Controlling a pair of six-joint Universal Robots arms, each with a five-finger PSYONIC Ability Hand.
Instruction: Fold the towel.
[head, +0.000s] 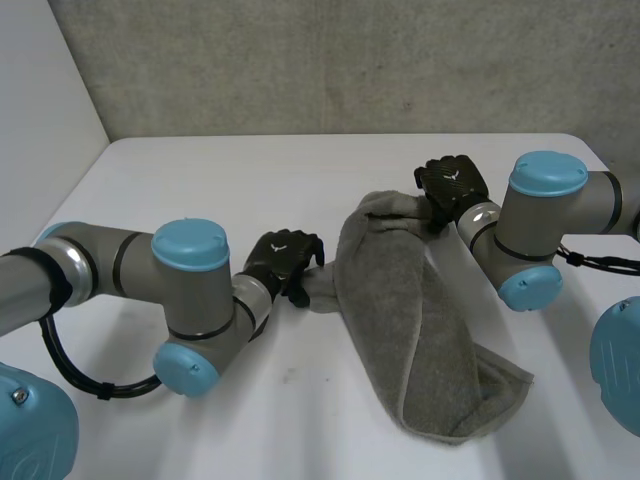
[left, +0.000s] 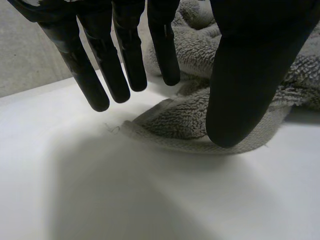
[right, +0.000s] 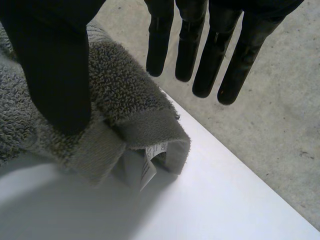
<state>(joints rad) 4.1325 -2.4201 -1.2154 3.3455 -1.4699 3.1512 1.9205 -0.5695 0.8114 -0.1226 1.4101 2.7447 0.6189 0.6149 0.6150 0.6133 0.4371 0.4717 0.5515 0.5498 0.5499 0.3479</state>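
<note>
Likely the corner-grasp step: left hand (head: 285, 262) and right hand (head: 452, 185), fingers straight and apart, sit over grey towel (head: 420, 330) corners; each must pinch next.

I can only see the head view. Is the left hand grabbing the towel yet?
Observer: No. In the left wrist view the left hand is open. Its fingers are straight, not curled round the towel, and the thumb is over the towel's edge.
Operator: What about the other hand?
Observer: The right hand is open too. Its thumb is over the towel's corner and its fingers point straight out past it.
Operator: Is anything hiding there?
Observer: Yes, a white label peeks out from under that folded corner.
</note>
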